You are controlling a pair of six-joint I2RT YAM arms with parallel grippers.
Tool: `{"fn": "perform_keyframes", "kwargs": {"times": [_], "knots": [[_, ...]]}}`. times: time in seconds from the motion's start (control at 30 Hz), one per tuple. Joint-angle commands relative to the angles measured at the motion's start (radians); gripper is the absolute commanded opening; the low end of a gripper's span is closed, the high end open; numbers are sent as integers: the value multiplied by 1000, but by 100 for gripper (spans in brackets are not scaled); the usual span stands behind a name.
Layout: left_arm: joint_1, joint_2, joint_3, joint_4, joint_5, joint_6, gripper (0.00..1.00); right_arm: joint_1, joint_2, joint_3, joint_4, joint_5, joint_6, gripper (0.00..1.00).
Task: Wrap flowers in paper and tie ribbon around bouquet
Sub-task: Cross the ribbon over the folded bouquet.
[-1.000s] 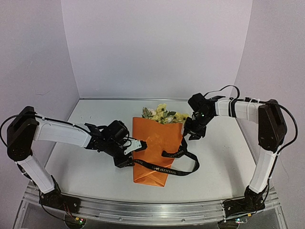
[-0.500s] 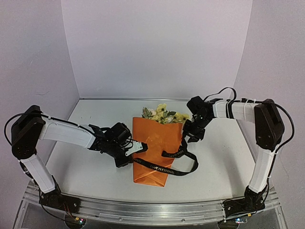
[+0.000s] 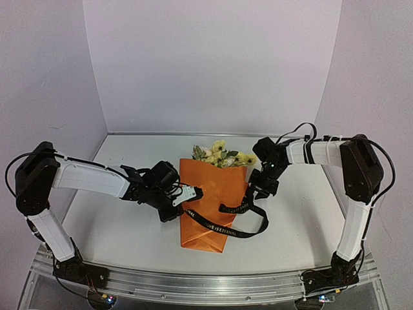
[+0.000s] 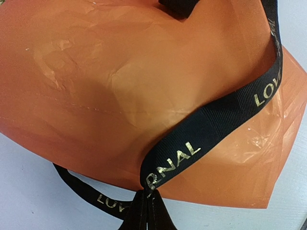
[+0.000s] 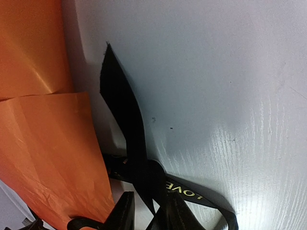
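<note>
- Ribbon (image 3: 219, 226), black, lies across the bouquet (image 3: 203, 240) from its left edge to its right edge, and it makes a loose loop on the table (image 3: 116, 226) at the right side.
- The bouquet rests in the middle of the table with its long axis running from near to far. The flowers (image 3: 219, 155) come out of the orange paper (image 3: 216, 184) at the far end, so the ribbon crosses this axis almost squarely.
- My left claw (image 4: 146, 203) is at the left edge of the paper, with its fingers pressed together on the ribbon. From there the ribbon goes away to the right over the paper.
- My right claw (image 5: 147, 213) is at the right edge, a little farther back and low over the table. A tail of the ribbon passes between its fingers, which stand slightly apart, and I cannot tell if they really pinch it.
- I judge that the coming move is to draw the two sides of the ribbon together, and each arm is nearest to its own side.
- The gold letters read "LOVE IS ETERNAL" in the top view. The left wrist view gives only "RNAL" and "LOV", and the right wrist view gives "LOVE".
</note>
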Motion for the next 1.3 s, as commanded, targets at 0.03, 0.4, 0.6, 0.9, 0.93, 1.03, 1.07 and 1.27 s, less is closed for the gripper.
{"fn": "perform_keyframes", "kwargs": {"times": [0.03,0.4,0.6,0.9,0.93,1.03,1.07,1.27], "knots": [[-1,-17,53,30,-6,3,2,8,18,6,-2,17,13,14],[0,-20,96,63,47,5,0,8,-85,12,-4,95,-78,0],[40,5,153,68,137,9,0,6,-196,13,1,129,-203,0],[120,106,270,38,285,25,0,8,-316,-10,212,-13,-296,0],[132,116,281,40,301,19,0,8,-325,-2,224,-30,-298,0],[158,145,312,36,336,18,0,9,-339,40,261,-106,-289,0],[163,155,324,30,346,19,0,11,-339,51,271,-140,-279,0],[203,207,387,-10,433,23,0,34,-293,50,444,-361,-109,0]]}}
